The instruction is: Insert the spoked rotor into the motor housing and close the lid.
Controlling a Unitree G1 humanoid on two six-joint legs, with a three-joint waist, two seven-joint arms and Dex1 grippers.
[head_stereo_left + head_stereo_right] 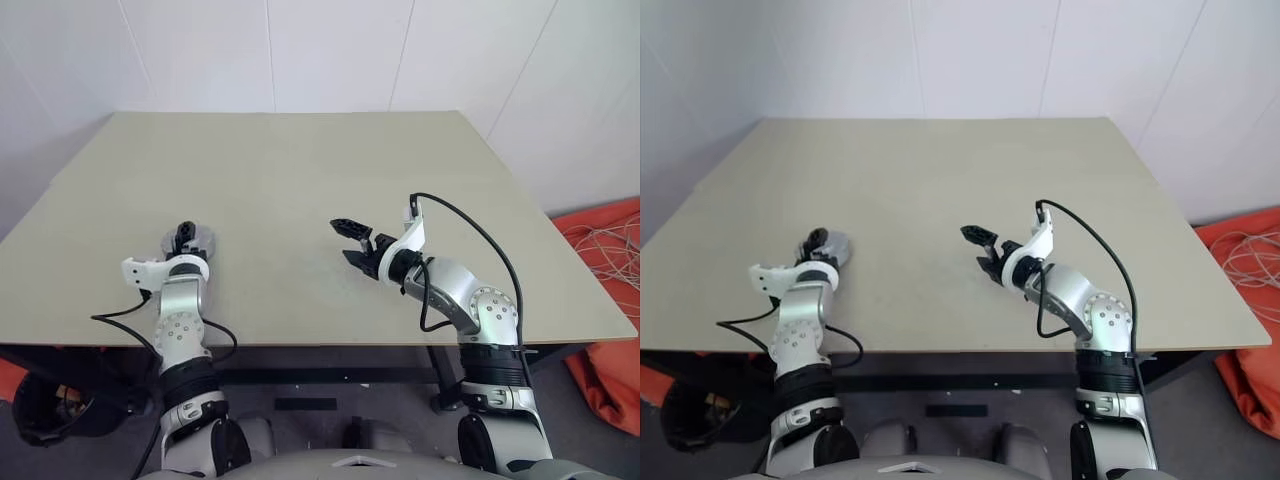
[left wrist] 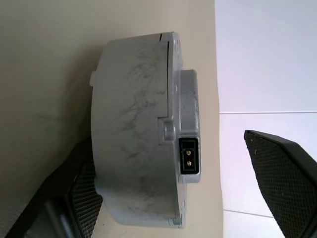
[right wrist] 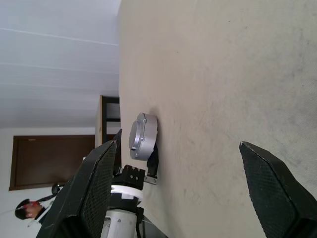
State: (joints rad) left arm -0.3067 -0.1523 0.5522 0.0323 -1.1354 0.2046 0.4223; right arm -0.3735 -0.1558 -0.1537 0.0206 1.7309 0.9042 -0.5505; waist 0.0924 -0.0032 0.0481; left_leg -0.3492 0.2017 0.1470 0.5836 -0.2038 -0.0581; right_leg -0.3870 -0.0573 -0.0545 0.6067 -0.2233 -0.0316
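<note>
Left eye view: beige table (image 1: 300, 190), with a closed grey round motor housing (image 1: 188, 241) lying near the left front edge. Left gripper (image 1: 182, 238) right at the housing, black fingers (image 1: 184, 232) straddling it, spread apart. Right gripper (image 1: 353, 241) poised above bare table near the middle, well apart from the housing, fingers wide open and holding nothing. Orange cloth (image 1: 610, 300) with pale cables on the floor at the far right.

Left wrist view: housing seen edge-on, lid (image 2: 188, 129) seated on the scuffed grey body, small black two-pin connector (image 2: 188, 154) on the rim. One finger under the body, close against it; the other clear of the lid, with a gap between.

Right wrist view: two textured fingers (image 3: 275, 193) spread wide over bare table, housing and left gripper beyond them; person (image 3: 27, 210) in the background by a dark door.
</note>
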